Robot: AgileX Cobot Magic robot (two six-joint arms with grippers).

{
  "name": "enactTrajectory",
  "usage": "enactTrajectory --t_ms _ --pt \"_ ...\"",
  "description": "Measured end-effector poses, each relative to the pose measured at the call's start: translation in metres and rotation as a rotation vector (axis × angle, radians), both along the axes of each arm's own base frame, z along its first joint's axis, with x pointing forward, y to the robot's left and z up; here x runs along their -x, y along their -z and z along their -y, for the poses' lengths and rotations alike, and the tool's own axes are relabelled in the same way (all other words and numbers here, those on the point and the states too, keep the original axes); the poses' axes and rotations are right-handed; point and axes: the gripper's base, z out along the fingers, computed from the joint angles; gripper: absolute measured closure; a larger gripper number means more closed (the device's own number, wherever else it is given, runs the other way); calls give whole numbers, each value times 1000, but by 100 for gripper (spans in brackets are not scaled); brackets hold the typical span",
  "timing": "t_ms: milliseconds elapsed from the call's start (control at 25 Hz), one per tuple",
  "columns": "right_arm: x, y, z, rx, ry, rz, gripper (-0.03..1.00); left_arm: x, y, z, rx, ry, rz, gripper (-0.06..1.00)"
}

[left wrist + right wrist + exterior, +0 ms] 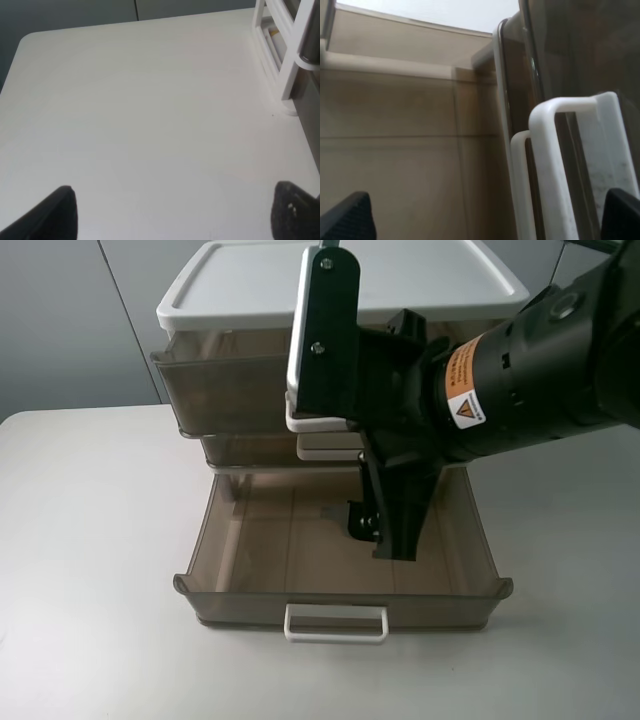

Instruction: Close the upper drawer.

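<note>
Upper drawer [225, 385]: top of unit, slightly out. Right gripper [487, 220] spread wide before scuffed handle [560, 165] (contact: we cannot tell). Arm hides drawer's right half. Left gripper [177, 215] spread over table [150, 100].

The table [90, 540] is white and smooth. A plastic drawer cabinet [240, 280] with a white top stands on it, near the back.

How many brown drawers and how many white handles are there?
Brown drawers: 3 (upper drawer, middle drawer, bottom drawer)
White handles: 3 (upper handle, middle handle, bottom handle)
Total: 6
</note>
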Motion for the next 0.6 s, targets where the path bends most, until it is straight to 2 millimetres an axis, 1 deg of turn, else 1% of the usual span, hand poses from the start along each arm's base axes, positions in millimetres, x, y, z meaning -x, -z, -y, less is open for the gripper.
enactTrajectory --t_ms 200,320,600 --pt "-1 1 -1 -2 -1 0 29 0 0 0 0 0 0 20" --pt "-2 5 -4 1 -9 0 29 0 0 0 0 0 0 20" --pt "-15 13 -6 -10 1 11 29 0 0 0 0 0 0 20"
